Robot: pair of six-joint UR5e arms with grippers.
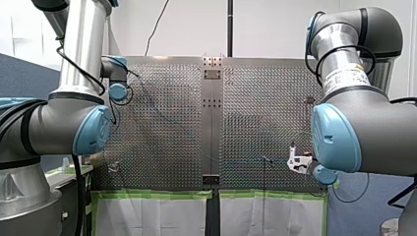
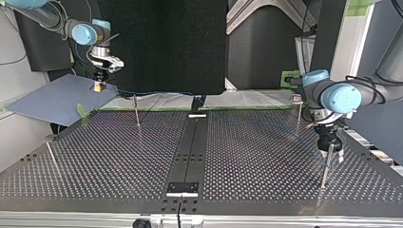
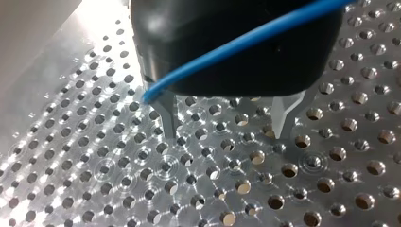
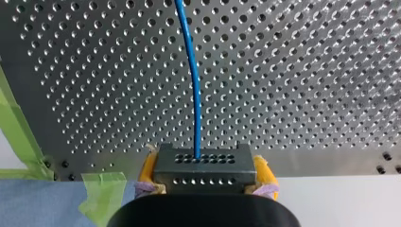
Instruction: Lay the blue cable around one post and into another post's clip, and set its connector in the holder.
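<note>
One blue cable [image 4: 195,85] runs from one grey connector [image 4: 203,160], ahead over the perforated table [image 2: 261,152]. The right gripper [image 4: 204,174] is closed on that connector, its two yellow pads [image 4: 147,171] pressing its sides. The left gripper [image 3: 227,127] hangs just above the table with its two metal fingers [image 3: 168,113] well apart and nothing between their tips; a cable end shows beside one finger. In the top view four posts [image 2: 137,111] stand on the table: one at the left edge, one near the far edge, one at the right bearing a clip [image 2: 297,98], and one right by the left gripper.
</note>
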